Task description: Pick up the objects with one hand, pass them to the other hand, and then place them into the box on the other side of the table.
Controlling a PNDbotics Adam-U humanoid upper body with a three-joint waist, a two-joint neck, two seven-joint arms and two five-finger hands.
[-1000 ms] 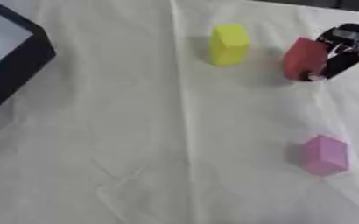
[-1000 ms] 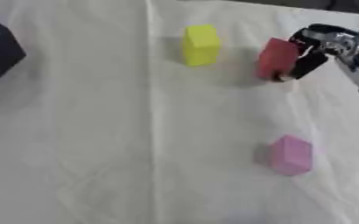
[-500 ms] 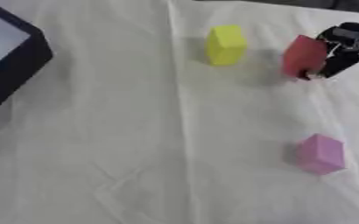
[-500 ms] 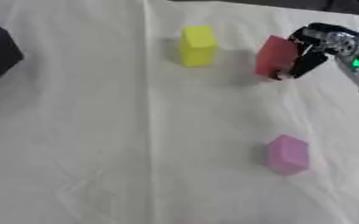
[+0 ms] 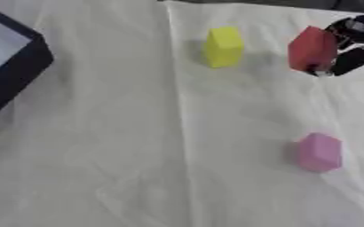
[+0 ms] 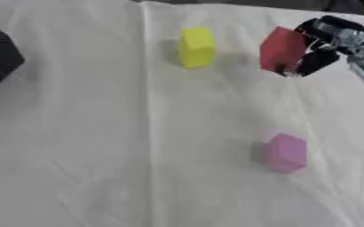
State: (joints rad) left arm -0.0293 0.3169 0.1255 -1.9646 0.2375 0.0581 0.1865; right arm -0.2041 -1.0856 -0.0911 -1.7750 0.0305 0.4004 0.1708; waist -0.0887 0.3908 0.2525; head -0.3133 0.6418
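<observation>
Left eye view: a table covered with a creased white cloth (image 5: 138, 133), seen from above. Two blocks stand on the cloth, and a third is held above it. A yellow block (image 5: 224, 46) stands near the far edge, a little right of a long fold that runs down the cloth. A red block (image 5: 312, 48) is to its right, tilted, lifted clear of the cloth. A pink block (image 5: 319, 152) stands alone nearer the camera on the right side, well apart from the other two.

The robot's right hand (image 5: 350, 42) enters from the upper right corner. Its black fingers are curled against the right face of the red block, with one dark finger (image 5: 354, 60) reaching down beside the block's lower right edge and others wrapping its upper right corner. The hand thus holds the red block between fingers and thumb. The right eye view shows the same grasp, with a silver part of the wrist (image 6: 348, 40) behind the fingers.

A dark box (image 5: 14, 71) with a pale inner floor lies at the left edge of the table, cut off by the frame; only one corner and part of its rim show. Nothing is seen inside the visible part. It is well apart from all three blocks.

The left hand appears in neither view.
</observation>
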